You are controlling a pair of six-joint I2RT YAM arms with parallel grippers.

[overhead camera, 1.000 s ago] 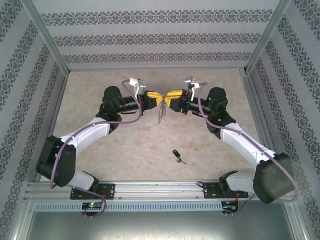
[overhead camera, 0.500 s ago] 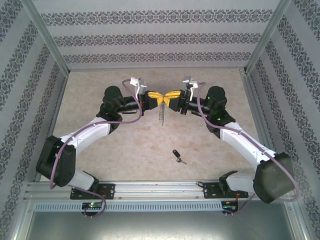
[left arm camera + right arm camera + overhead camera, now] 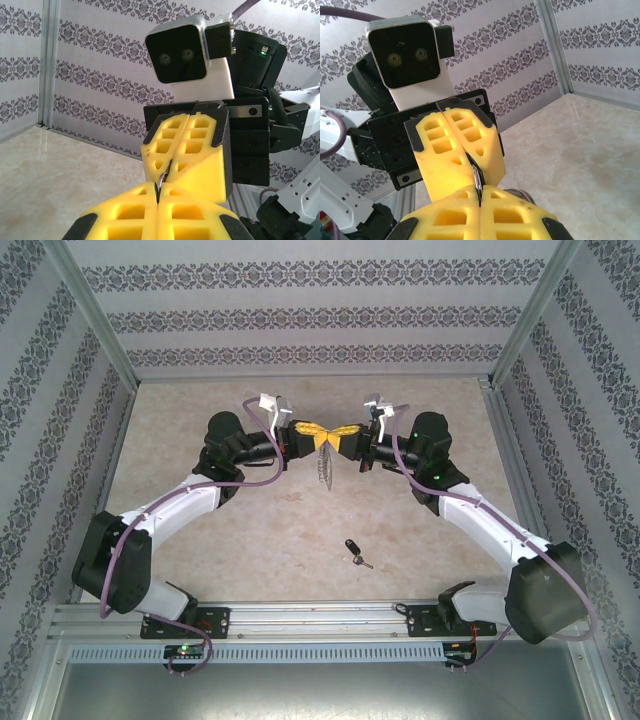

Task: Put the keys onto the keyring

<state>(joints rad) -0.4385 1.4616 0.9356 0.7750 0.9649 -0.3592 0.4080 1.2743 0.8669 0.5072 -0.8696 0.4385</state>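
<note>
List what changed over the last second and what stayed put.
The right claw closed onto the flat grey metal oblong keyring, taking hold of it opposite the left claw. Unchanged: the left claw stays shut on the keyring, which hangs between the two claws, and the small black-headed, silver-bladed key lies untouched on the beige tabletop.
</note>
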